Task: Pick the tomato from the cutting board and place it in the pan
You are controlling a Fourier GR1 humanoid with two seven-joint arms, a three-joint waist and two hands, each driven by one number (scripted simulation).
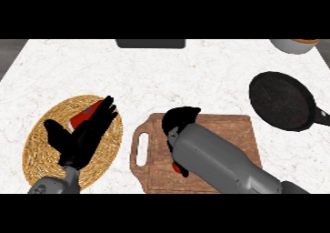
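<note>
While the left hand (83, 134) rests open left of the cutting board (227, 132), over a woven mat (43, 150), the right hand (181, 119) curls down on the board, seemingly grasping the tomato (176, 167): only a red sliver shows. Lift straight, then carry right to the pan (281, 101).

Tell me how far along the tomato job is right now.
Nothing is delivered yet: the pan holds nothing. The right hand is curled down over the cutting board, with a bit of red tomato showing beneath the forearm. Lifting it and carrying it to the pan remain.
</note>
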